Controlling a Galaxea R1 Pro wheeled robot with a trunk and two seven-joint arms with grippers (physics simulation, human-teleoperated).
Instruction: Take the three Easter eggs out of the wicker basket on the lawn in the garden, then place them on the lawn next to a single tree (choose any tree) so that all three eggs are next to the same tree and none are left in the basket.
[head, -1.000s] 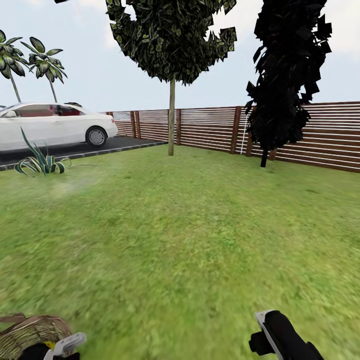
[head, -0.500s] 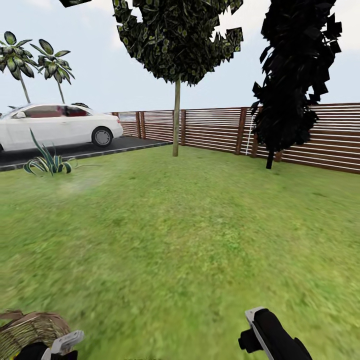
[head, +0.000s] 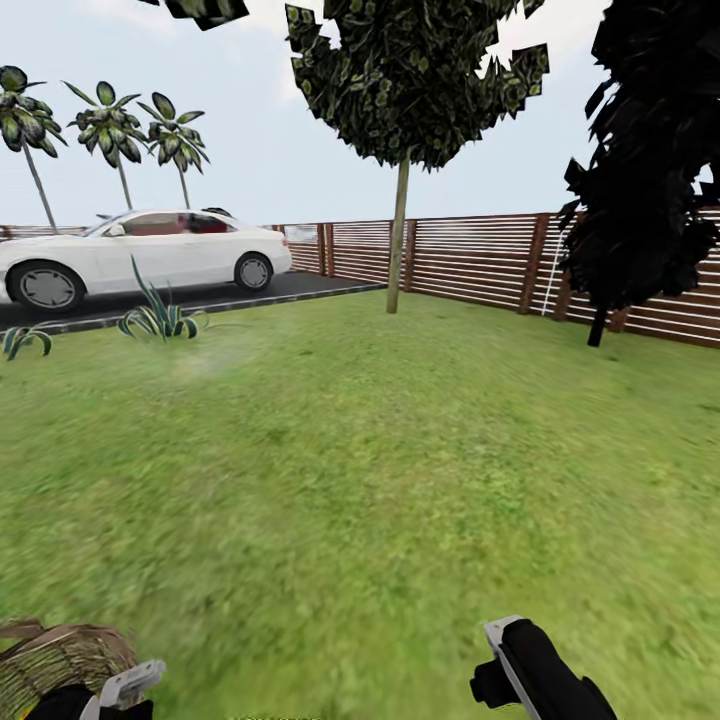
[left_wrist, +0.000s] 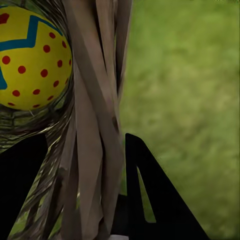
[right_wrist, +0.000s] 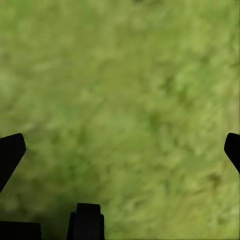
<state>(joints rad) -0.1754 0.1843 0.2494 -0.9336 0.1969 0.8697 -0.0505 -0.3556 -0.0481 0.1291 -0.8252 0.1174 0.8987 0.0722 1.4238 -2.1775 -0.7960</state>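
Now panned left versus a second ago: tree (head: 400, 240) sits further right in head view, more of car (head: 140, 258) showing; camera turn, not scene motion. Still in transit toward tree. Left gripper (left_wrist: 82, 150) clamped on wicker basket (head: 55, 662) rim, egg (left_wrist: 32, 57) inside. Right gripper (right_wrist: 120, 150) spread wide, empty, over lawn (head: 380, 470), well short of tree.

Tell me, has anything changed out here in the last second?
Mostly the view: the camera swung left, so the tree, white car and fence slid rightward and a third palm appeared. Unchanged: the left tool stays clamped on the wicker basket, an Easter egg inside; the right tool stays open over the lawn.
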